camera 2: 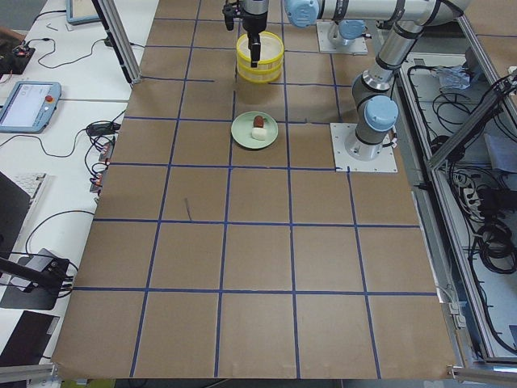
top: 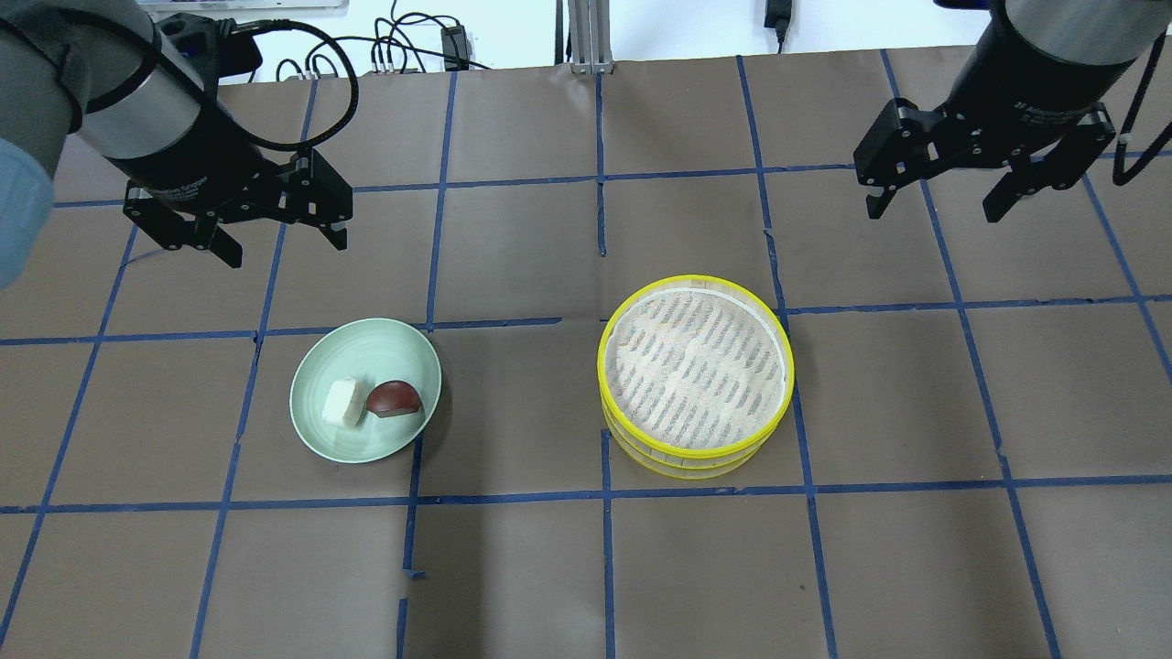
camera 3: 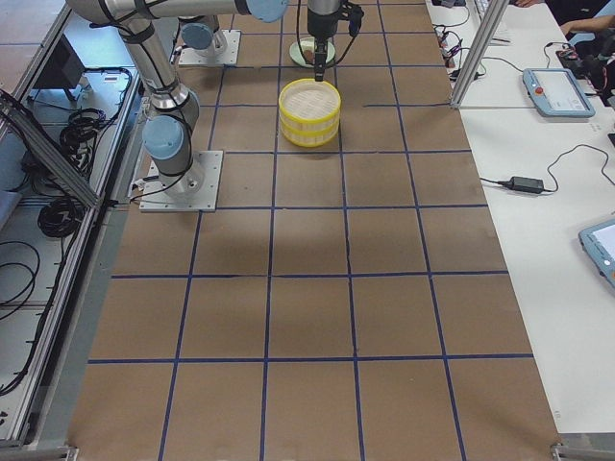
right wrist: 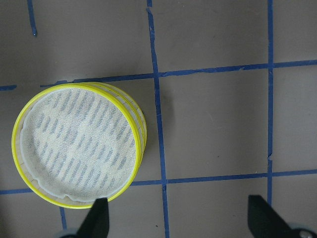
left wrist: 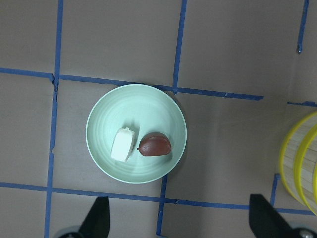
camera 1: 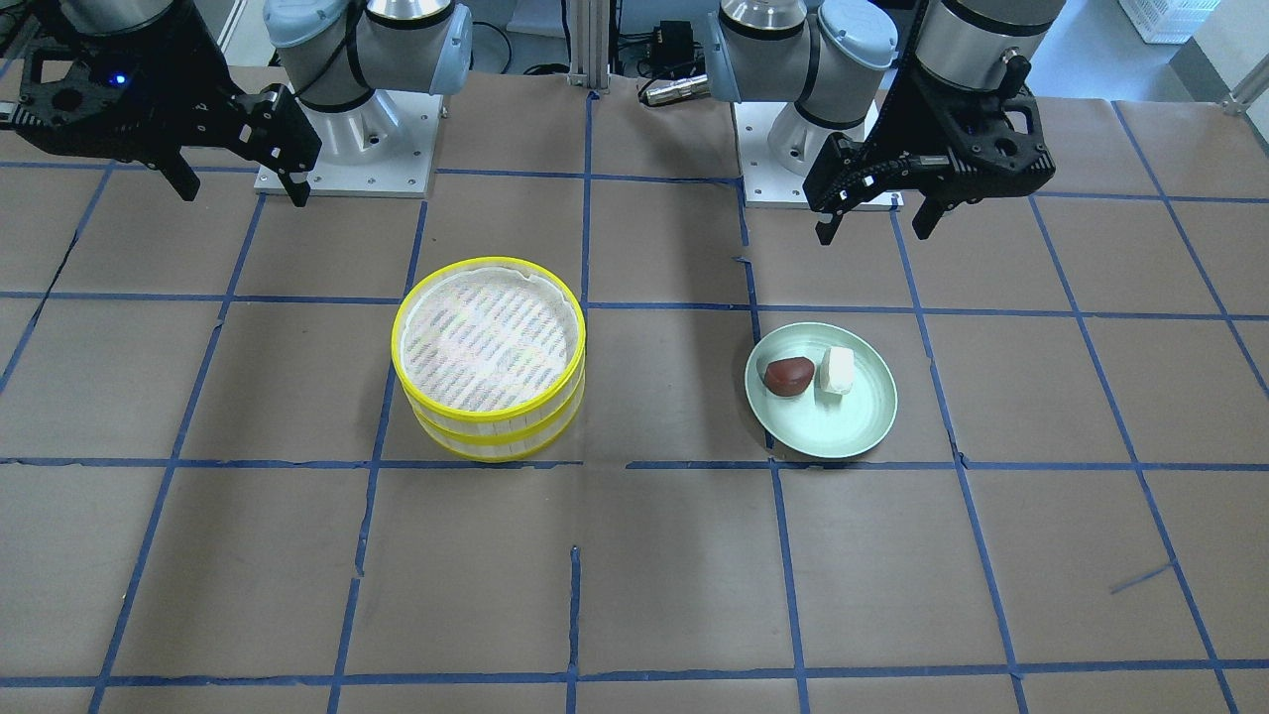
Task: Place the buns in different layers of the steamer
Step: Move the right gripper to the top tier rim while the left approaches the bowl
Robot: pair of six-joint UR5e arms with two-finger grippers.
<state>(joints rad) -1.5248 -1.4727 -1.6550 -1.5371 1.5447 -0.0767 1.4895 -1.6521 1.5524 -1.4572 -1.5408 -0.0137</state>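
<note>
1. the left gripper (top: 284,245) is hovering high above the table beside the pale green plate (top: 385,352), its fingers spread apart and gripping nothing, probably lining up for a first pick.
2. the right gripper (top: 932,212) is hanging off to one side of the steamer, likewise apart and empty, perhaps waiting to lift the upper tray.
3. the plate is holding both buns side by side: the white blocky bun (top: 341,403) and the glossy reddish-brown bun (top: 394,400).
4. the two steamer trays are sitting stacked, well apart from the plate. the top tray (top: 696,366) is showing only its bare slatted floor, and the lower tray (top: 696,465) is hiding its inside.
5. judging by this, neither bun is sitting in a layer yet.
</note>
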